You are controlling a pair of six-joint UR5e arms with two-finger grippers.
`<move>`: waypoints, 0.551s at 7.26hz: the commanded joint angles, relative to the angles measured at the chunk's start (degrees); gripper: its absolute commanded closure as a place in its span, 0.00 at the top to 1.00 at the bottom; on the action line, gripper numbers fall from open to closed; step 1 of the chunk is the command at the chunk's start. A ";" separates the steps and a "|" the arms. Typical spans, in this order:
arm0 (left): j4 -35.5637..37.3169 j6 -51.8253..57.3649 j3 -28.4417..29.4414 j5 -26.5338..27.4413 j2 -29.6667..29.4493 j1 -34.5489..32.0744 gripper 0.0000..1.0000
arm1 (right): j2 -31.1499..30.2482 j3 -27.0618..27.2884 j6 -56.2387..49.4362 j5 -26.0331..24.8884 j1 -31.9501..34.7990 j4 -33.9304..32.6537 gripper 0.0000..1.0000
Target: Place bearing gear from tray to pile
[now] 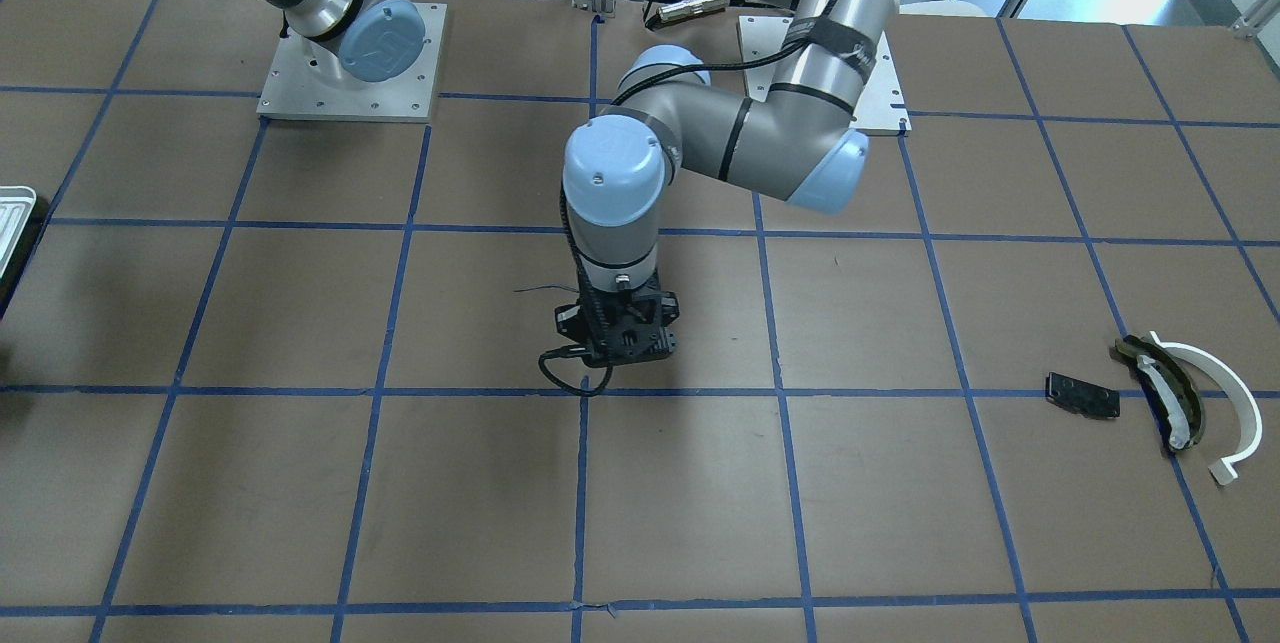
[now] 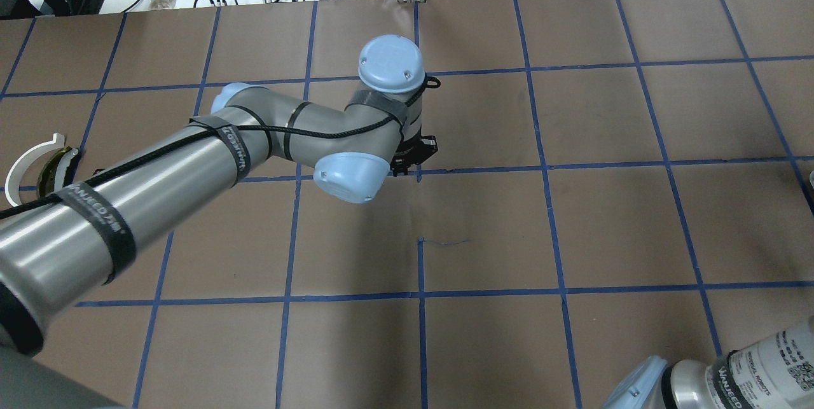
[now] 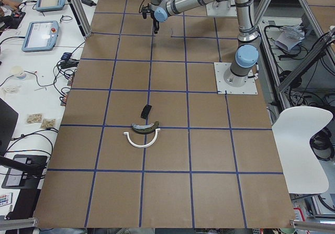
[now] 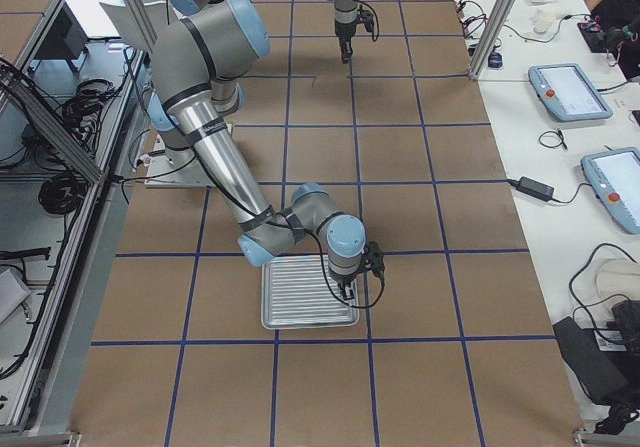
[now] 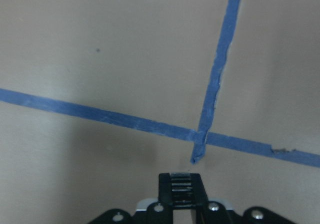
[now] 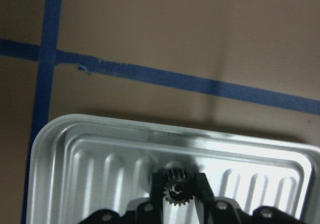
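Right wrist view: my right gripper (image 6: 179,181) pinches the gear (image 6: 176,191) over the tray (image 6: 90,149); my left gripper (image 5: 180,184) is closed on a small dark ridged part

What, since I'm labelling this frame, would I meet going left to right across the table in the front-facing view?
tray → left gripper → black plate → olive strip → white half-ring
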 commanded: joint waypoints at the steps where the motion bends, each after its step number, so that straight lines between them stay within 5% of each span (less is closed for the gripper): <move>1: -7.89 18.70 0.34 0.67 5.02 15.43 0.00 | -0.62 -0.23 0.23 -0.13 0.00 0.27 0.00; 4: -14.16 50.75 -0.62 2.87 7.06 38.81 0.00 | -11.12 0.30 4.87 0.22 2.09 10.33 0.00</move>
